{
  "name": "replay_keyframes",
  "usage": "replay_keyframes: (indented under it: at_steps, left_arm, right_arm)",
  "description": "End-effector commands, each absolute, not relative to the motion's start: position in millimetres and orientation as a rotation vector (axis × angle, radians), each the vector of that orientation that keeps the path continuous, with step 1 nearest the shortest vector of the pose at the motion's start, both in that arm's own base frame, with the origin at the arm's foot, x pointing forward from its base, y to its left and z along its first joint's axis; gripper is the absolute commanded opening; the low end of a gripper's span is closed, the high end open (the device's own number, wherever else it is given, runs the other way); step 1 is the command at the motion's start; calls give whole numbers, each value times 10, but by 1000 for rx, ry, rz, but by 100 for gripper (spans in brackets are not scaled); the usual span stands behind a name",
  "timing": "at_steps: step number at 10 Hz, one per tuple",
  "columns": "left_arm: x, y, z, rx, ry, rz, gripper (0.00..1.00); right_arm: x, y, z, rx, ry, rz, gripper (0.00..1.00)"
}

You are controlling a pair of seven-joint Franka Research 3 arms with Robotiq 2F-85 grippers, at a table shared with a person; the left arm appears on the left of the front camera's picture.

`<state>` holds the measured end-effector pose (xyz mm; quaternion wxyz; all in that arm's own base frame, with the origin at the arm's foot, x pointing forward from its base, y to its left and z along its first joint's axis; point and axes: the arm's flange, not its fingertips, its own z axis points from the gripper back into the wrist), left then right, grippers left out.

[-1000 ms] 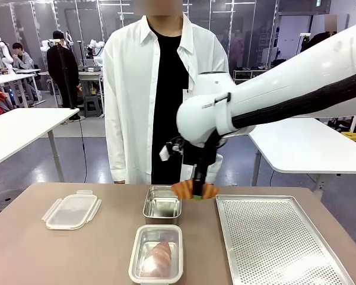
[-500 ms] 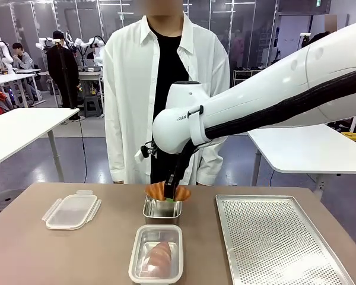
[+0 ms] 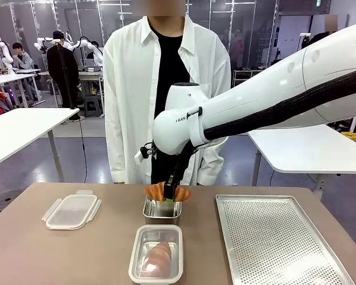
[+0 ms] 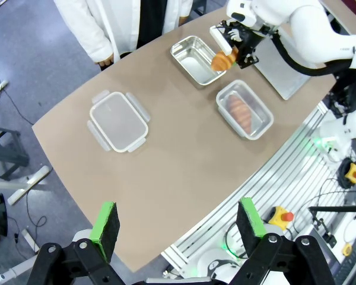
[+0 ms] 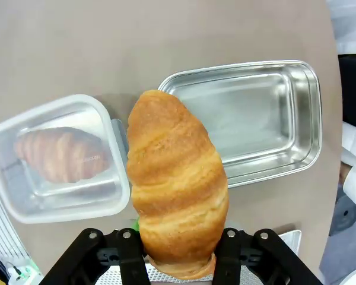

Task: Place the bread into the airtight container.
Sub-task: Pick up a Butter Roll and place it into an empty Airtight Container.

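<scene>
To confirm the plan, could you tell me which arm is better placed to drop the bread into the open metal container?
Right. The right gripper is shut on the croissant just above the open metal container, whereas the left gripper hangs open and empty, well back from it.

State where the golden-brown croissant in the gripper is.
In the front view, the golden-brown croissant hangs in the right gripper above the empty rectangular steel container, left of the perforated metal tray.
</scene>
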<state>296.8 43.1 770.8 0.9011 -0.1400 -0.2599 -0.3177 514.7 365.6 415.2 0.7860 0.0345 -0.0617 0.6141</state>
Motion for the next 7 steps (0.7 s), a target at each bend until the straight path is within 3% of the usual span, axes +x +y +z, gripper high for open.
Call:
replay_keyframes:
  at_steps: [1, 2, 7]
  left_arm:
    - [2954, 436, 7710, -294, -538, -678, 100]
    - [2954, 436, 7710, -294, -538, -678, 100]
    - [2954, 436, 7710, -294, -538, -678, 100]
  right_arm:
    - [5148, 3656, 4145, 75, -132, 1324, 37]
    - [5188, 3575, 4208, 158, -75, 1278, 37]
    - [5355, 3524, 4312, 170, -140, 725, 37]
